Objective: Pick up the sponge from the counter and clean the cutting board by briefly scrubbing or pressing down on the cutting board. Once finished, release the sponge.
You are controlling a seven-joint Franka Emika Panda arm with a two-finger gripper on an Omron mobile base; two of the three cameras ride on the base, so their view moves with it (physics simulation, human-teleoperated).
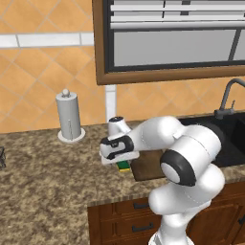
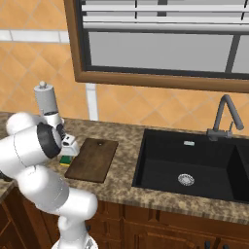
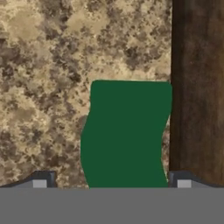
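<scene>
The sponge (image 3: 127, 131) shows its green top in the hand view, lying on the speckled counter (image 3: 43, 65) just beside the long edge of the dark-brown cutting board (image 3: 199, 87). My gripper (image 3: 111, 181) is open straight above it, with one fingertip to each side of the sponge's near end. From the base cameras the hand (image 1: 122, 160) covers most of the sponge (image 1: 125, 166), leaving a green-and-yellow corner visible left of the board (image 1: 146, 167). In the right base view the sponge (image 2: 65, 160) peeks out under the gripper (image 2: 68, 153), next to the board (image 2: 92, 159) with its small hole at the far end.
A paper-towel holder (image 1: 70, 117) stands at the back of the counter (image 1: 48, 182), left of the hand. The black sink (image 2: 189, 165) with its faucet (image 2: 224, 116) lies right of the board. A wood-framed window sits above, and drawers run below the counter edge.
</scene>
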